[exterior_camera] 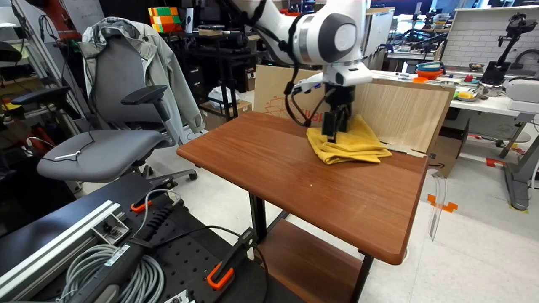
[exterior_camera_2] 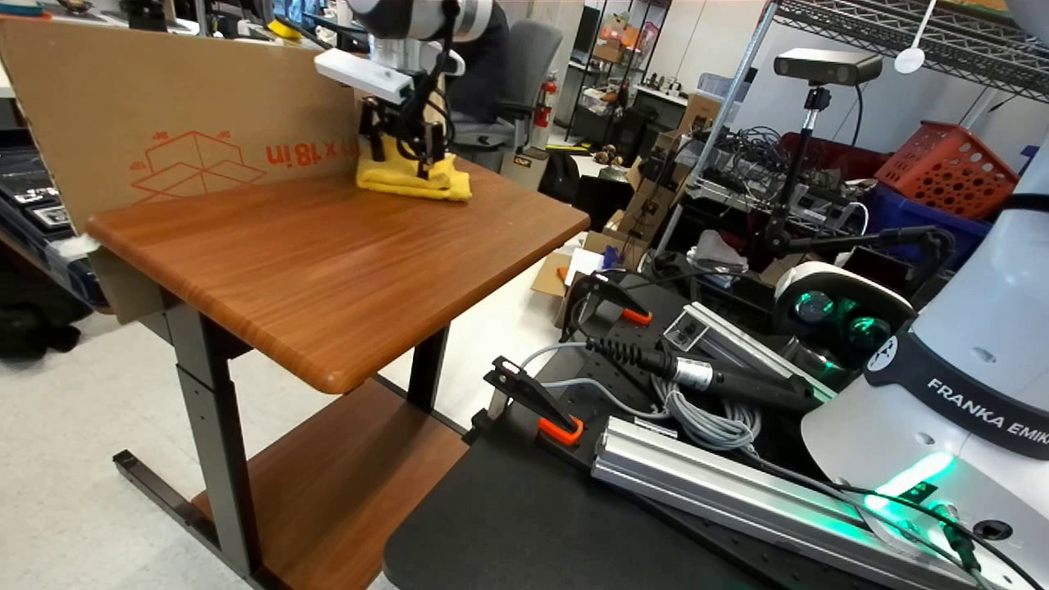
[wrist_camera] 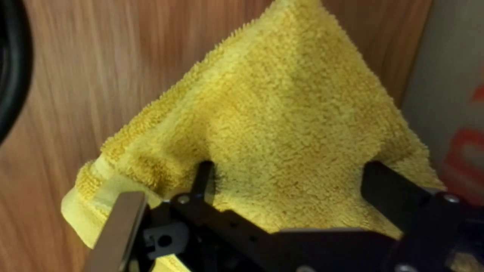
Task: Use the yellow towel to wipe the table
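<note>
The yellow towel (exterior_camera: 358,147) lies folded and rumpled on the brown wooden table (exterior_camera: 269,164), near the edge by the cardboard. In an exterior view the towel (exterior_camera_2: 447,182) sits at the table's (exterior_camera_2: 328,262) far side. My gripper (exterior_camera: 336,131) points down onto the towel. In the wrist view the towel (wrist_camera: 287,94) fills the middle, with table wood (wrist_camera: 83,75) to its left. There the gripper (wrist_camera: 289,165) is open, its two black fingers wide apart. Both fingertips press into the towel and dent it. The towel between the fingers is not pinched.
A cardboard sheet (exterior_camera: 273,88) stands upright along the table's edge; it also shows in an exterior view (exterior_camera_2: 205,106). A light wood-grain panel (exterior_camera: 400,113) stands beside it. A grey chair (exterior_camera: 105,151) stands off one end. A black bench (exterior_camera_2: 524,492) holds clamps, cables and the arm's base.
</note>
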`<state>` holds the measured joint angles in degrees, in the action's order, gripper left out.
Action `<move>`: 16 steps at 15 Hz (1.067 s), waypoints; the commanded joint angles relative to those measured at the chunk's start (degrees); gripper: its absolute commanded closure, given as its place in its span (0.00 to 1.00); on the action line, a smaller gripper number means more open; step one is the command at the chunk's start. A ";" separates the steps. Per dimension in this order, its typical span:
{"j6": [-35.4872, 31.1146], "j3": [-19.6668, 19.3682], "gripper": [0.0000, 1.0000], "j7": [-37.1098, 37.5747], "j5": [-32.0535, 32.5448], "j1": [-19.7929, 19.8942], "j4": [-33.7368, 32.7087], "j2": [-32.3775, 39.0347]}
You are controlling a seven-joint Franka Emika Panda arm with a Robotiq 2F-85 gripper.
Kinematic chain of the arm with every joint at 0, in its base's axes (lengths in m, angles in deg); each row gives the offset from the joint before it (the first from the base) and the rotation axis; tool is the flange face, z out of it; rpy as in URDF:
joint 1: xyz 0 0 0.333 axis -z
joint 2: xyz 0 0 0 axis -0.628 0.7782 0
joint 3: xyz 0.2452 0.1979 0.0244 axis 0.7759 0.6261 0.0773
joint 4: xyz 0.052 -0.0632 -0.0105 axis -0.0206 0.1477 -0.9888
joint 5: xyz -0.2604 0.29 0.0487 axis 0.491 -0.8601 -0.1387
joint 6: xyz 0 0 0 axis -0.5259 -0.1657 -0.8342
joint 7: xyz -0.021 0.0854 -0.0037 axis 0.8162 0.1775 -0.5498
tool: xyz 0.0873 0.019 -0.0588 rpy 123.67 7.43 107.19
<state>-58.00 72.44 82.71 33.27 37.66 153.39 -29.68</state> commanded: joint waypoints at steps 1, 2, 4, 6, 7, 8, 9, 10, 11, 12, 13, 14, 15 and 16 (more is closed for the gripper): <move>-5.08 2.21 0.00 -2.02 2.97 -6.45 4.24 -0.91; -6.15 2.68 0.00 -2.30 3.83 -8.55 5.36 -1.28; -8.36 3.74 0.00 -3.31 5.65 -12.25 7.81 -2.45; -10.59 5.14 0.00 -5.60 6.71 -14.67 10.19 -3.86; -11.53 5.92 0.00 -6.91 6.78 -15.39 11.68 -4.82; -12.02 6.54 0.00 -8.54 6.62 -15.78 13.46 -5.94; -11.97 7.10 0.00 -10.07 6.26 -15.99 15.28 -7.10; -11.43 7.20 0.00 -11.40 6.17 -15.98 17.16 -8.26; -10.13 7.64 0.00 -12.95 5.69 -15.51 18.82 -9.44; -7.91 7.93 0.00 -14.92 5.15 -14.53 20.84 -10.82; -7.01 7.38 0.00 -15.78 5.28 -14.38 22.62 -11.89; -5.16 6.65 0.00 -16.76 5.55 -13.93 25.01 -13.20; -3.66 5.48 0.00 -16.82 6.25 -13.80 27.08 -14.17; -3.07 4.20 0.00 -16.59 6.98 -13.50 28.96 -14.84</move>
<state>-63.57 78.44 67.99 39.05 22.65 173.88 -39.93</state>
